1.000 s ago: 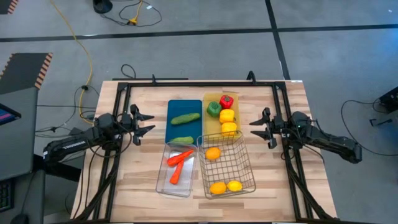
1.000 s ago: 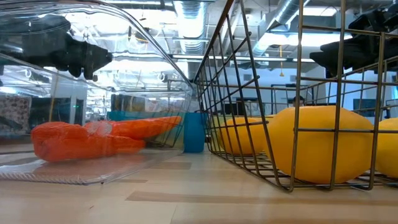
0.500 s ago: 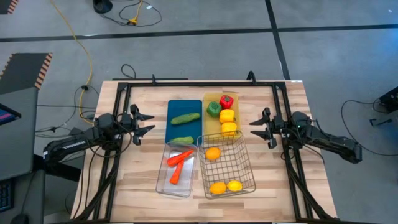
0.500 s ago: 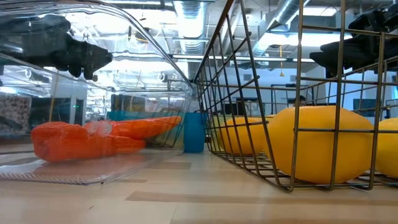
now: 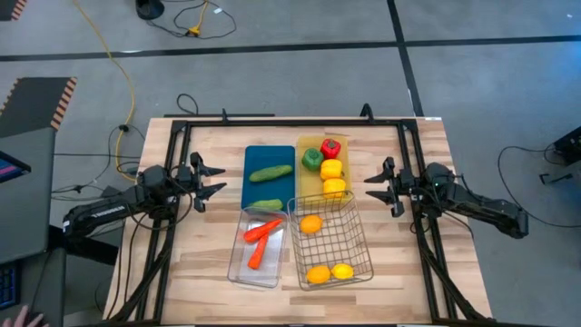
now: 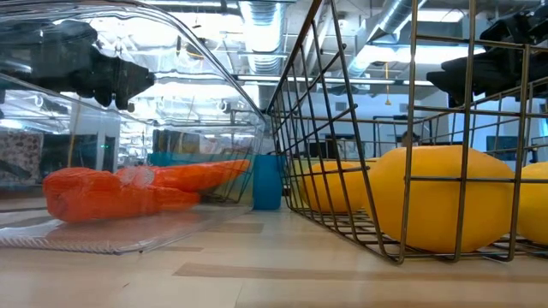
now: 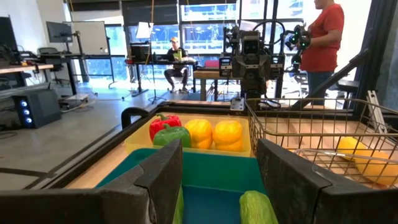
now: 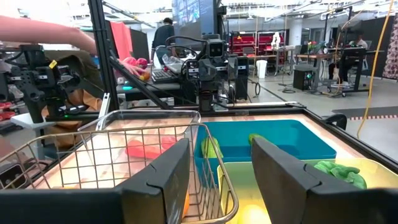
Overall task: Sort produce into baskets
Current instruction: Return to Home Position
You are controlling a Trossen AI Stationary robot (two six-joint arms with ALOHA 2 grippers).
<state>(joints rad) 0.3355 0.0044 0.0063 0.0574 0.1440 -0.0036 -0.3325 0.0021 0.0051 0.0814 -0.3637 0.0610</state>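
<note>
Two green cucumbers lie in the walled blue tray. A red pepper, a green pepper and two yellow peppers sit on the yellow tray. Two orange carrots lie in the clear bin. Two oranges and a lemon rest in the wire basket. My left gripper is open and empty left of the blue tray. My right gripper is open and empty right of the yellow tray.
A black frame runs around the table's far edge and sides. Bare wood lies between each gripper and the trays. A person in a red shirt stands beyond the table; a person's arm shows in the right wrist view.
</note>
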